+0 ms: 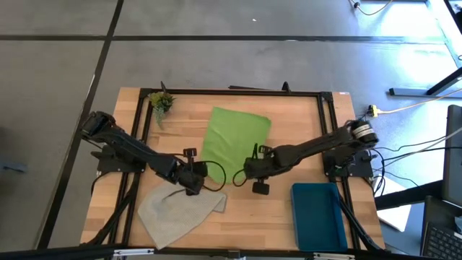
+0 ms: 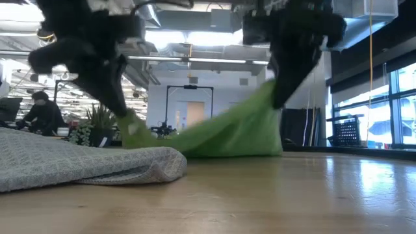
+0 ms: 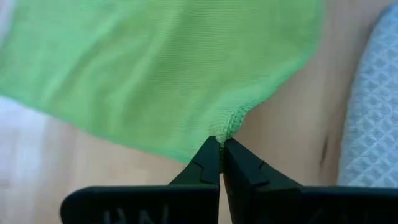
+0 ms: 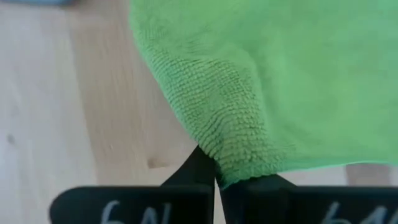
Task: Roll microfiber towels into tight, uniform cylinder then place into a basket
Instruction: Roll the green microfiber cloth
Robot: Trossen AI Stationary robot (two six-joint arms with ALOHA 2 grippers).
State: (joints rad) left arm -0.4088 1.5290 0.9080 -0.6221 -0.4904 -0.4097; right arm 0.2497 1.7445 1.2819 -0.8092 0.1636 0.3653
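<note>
Tabletop bears green towel (image 1: 234,137), apparently long axis running front-to-back.

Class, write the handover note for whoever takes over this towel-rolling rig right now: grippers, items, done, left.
Left gripper: shut on one near corner of the lime green microfiber towel.
Right gripper: shut on its other near corner.
Green towel lies flat mid-table, near edge lifted.
Pale grey-beige microfiber towel: crumpled at the table's front left, untouched.
Rectangular dark teal plastic bin: front right, nothing visible in it.
Done: both corners gripped.
Left: roll both towels, put them in the bin.
</note>
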